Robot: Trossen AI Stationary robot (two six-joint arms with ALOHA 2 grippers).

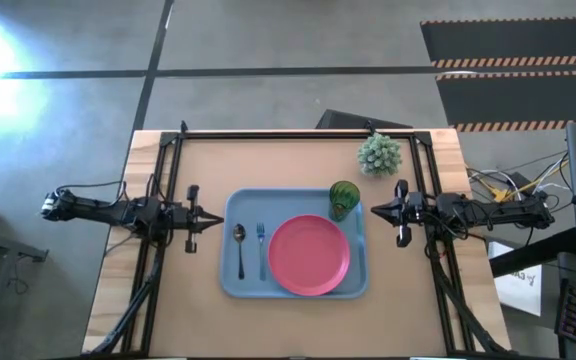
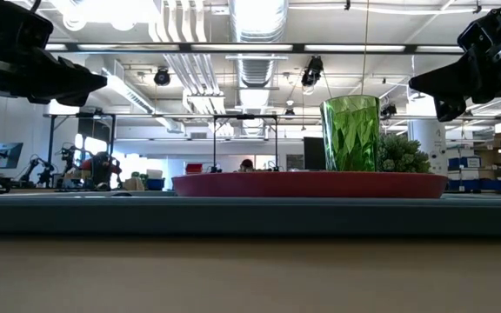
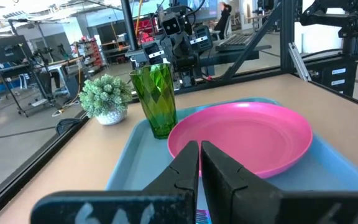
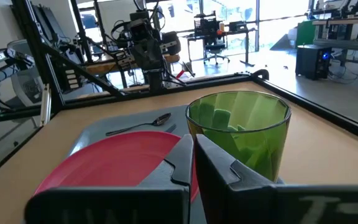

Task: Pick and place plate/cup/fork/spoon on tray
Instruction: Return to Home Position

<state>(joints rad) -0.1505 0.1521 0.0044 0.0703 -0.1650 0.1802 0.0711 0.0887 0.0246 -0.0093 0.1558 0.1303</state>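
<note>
Plate (image 1: pixel 309 256), cup (image 1: pixel 344 198), fork (image 1: pixel 261 248), spoon (image 1: pixel 239 248) on tray (image 1: pixel 230 285), between closed end effectors (image 1: pixel 218 218) (image 1: pixel 375 210).

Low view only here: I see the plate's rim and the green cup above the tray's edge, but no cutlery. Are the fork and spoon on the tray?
Observer: Yes. From above, the spoon and the fork lie side by side on the tray, left of the plate.
Operator: Is the cup standing on the plate?
Observer: No, the cup stands on the tray itself, by the plate's far right rim.
Operator: Are the grippers holding anything?
Observer: No. The left gripper and the right gripper are shut and empty, one off each short end of the tray.
</note>
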